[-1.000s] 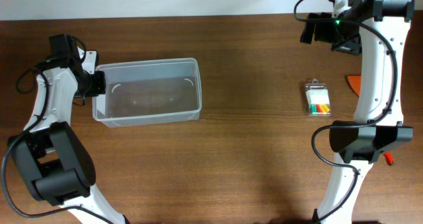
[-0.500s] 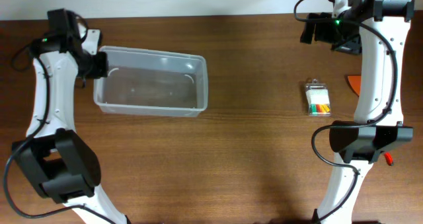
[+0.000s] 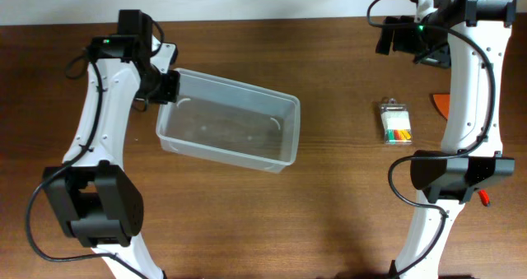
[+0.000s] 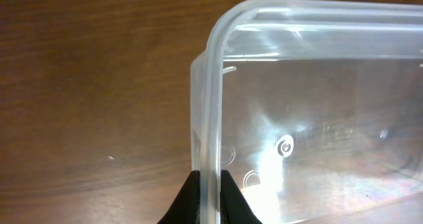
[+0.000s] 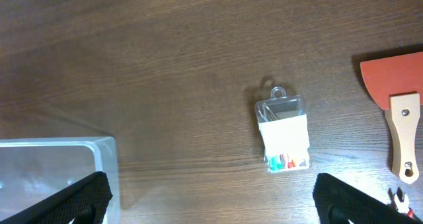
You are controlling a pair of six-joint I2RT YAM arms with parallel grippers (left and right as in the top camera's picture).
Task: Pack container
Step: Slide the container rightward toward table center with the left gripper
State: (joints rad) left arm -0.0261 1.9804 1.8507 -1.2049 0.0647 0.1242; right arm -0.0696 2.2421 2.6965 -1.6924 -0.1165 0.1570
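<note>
Overhead view: the clear, translucent plastic rectangular container [image 3: 226, 127] with rounded corners is held up above the left half of the brown wooden worktop [image 3: 329, 188]. It is skewed, its long axis sloping down toward the right. The left hand [image 3: 167, 88] grips it at the short end wall.

Left wrist view: the two dark fingers of the left hand [image 4: 210, 187] are pressed onto the container's rim [image 4: 211, 98], one inside the wall and one outside, near a rounded corner.

Right wrist view: the right hand [image 5: 208, 184] is spread wide and holds nothing. Below it lie a small clear plastic case of coloured bits [image 5: 284, 135] and, just to its right, an orange scraper with a wooden handle [image 5: 396, 98]. Both are well apart from the container, whose corner shows at the lower left.
</note>
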